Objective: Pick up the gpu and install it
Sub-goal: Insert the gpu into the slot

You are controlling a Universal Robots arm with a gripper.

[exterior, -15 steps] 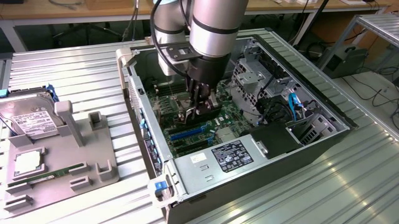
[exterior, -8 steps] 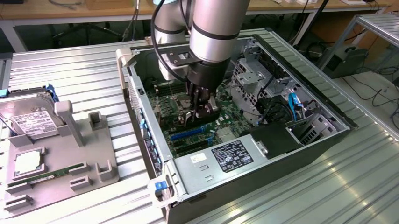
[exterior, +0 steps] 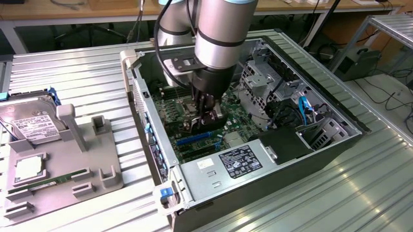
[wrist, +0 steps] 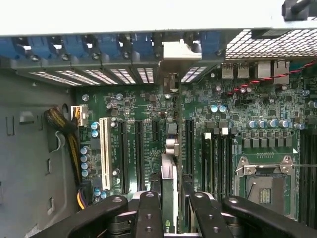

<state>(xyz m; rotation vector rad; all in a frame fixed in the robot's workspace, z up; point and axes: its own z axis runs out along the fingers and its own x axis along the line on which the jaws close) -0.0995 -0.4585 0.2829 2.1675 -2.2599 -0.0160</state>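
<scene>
The gpu (wrist: pixel 169 181) shows edge-on in the wrist view as a thin upright card between my two fingers (wrist: pixel 148 213). It stands over the green motherboard (wrist: pixel 233 109), in line with a black expansion slot. Its silver bracket (wrist: pixel 177 52) sits at the case's rear slot openings. My gripper (wrist: pixel 171 203) is shut on the card's upper edge. In the exterior view the gripper (exterior: pixel 205 121) reaches straight down into the open computer case (exterior: pixel 335 113), with the gpu (exterior: pixel 216 115) low over the board.
Beside the card lie a white slot (wrist: pixel 104 153), further black slots and the CPU socket (wrist: pixel 265 178). A power supply (exterior: pixel 239 159) and drive cage (exterior: pixel 264 79) crowd the case. On the exterior view's left, a grey fixture (exterior: pixel 96 159) holds a hard drive (exterior: pixel 29 123) and RAM stick (exterior: pixel 48 181).
</scene>
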